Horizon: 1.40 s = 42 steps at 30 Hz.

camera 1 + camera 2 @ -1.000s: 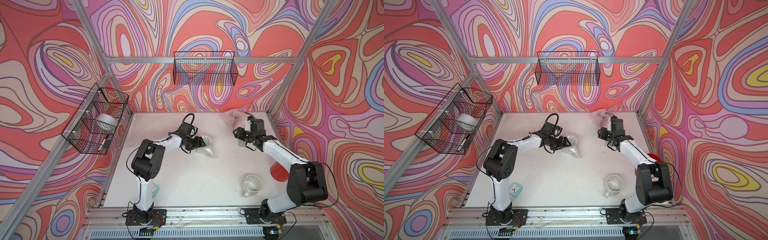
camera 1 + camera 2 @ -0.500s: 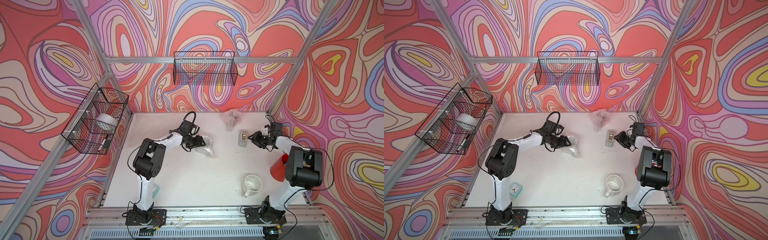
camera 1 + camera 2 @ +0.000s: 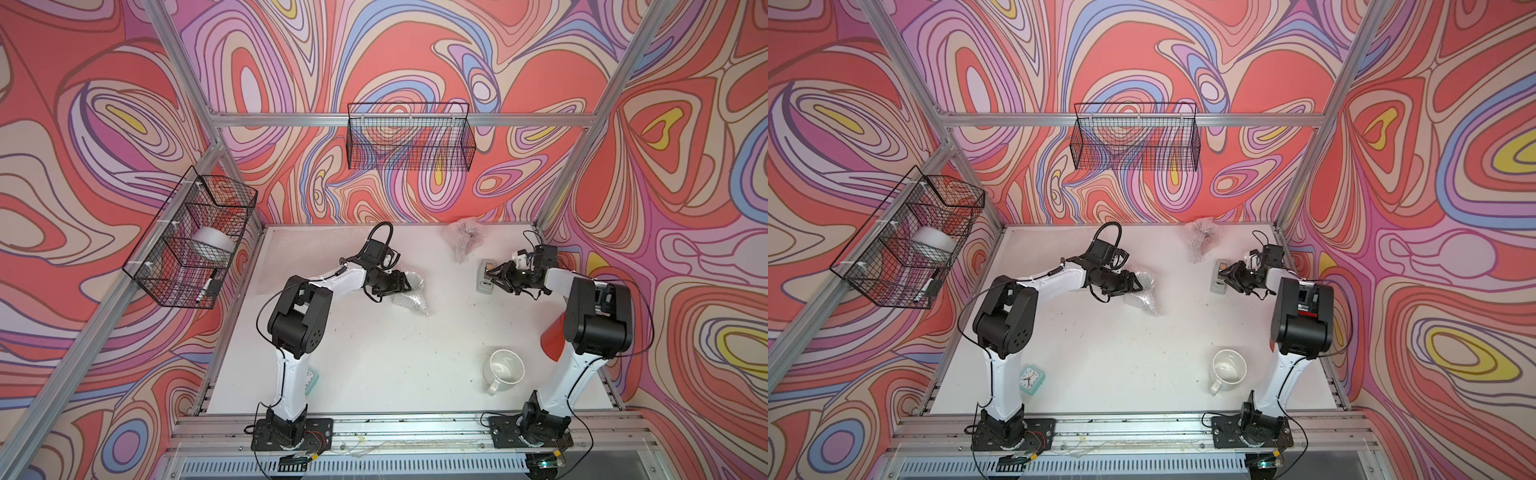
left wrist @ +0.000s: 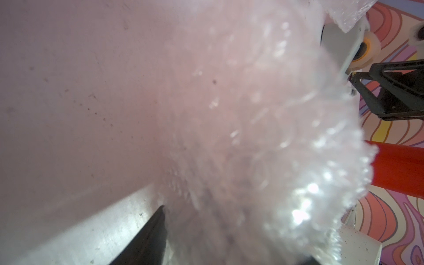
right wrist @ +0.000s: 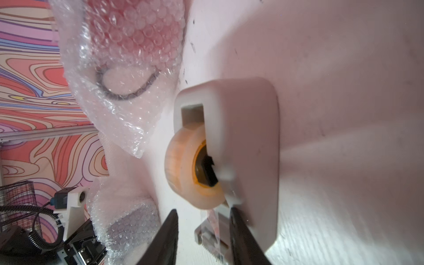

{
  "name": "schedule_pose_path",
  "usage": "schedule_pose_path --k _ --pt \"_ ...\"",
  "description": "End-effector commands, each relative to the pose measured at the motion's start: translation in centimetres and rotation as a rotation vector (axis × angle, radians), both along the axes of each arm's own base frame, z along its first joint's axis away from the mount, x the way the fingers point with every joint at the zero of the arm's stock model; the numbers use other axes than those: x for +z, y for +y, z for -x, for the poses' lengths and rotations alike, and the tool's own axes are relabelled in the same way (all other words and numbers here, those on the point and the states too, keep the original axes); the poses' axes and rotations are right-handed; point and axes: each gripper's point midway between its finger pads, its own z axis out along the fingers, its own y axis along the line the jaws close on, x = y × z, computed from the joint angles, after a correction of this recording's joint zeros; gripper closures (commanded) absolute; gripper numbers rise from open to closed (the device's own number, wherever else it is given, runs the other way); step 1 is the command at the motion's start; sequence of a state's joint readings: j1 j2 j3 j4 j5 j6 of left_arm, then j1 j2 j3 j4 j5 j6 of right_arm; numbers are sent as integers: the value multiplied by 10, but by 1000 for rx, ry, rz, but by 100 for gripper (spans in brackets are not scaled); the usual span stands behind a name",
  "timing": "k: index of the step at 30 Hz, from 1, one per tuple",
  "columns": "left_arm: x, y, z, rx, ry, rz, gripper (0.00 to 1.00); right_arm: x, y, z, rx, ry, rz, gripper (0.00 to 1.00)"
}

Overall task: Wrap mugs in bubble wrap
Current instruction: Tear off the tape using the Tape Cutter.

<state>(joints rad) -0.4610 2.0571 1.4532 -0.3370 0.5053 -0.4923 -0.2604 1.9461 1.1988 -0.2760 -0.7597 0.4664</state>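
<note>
Our left arm (image 3: 291,374) and right arm (image 3: 569,374) share white link shells, bulky black joint housings (image 3: 297,316) and flat black base plates (image 3: 322,428). Thin black cables (image 3: 383,225) trail beside each. Our left end effector (image 3: 405,284) and right end effector (image 3: 492,277) are black, with slim tapered fingers (image 5: 168,236).

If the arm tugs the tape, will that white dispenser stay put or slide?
The tape dispenser looks blocky with flat sides, so it probably won't roll. It seems small on a smooth table, so a tug by the right gripper, jaws straddling the tape end, may well drag it.
</note>
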Motion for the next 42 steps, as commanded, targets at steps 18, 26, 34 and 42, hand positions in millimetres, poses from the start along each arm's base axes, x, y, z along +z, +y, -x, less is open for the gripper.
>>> schedule_pose_path --k 18,26,34,42 --pt "-39 17 8 22 74 -86 37 28 15 -8 30 -132 -140 100" --pt "-41 17 9 21 78 -83 37 68 32 14 78 -271 -186 100" --pt "-43 17 10 20 86 -80 37 32 49 81 90 -37 -72 100" --pt "-44 17 9 25 90 -83 37 -5 36 120 61 142 100 100"
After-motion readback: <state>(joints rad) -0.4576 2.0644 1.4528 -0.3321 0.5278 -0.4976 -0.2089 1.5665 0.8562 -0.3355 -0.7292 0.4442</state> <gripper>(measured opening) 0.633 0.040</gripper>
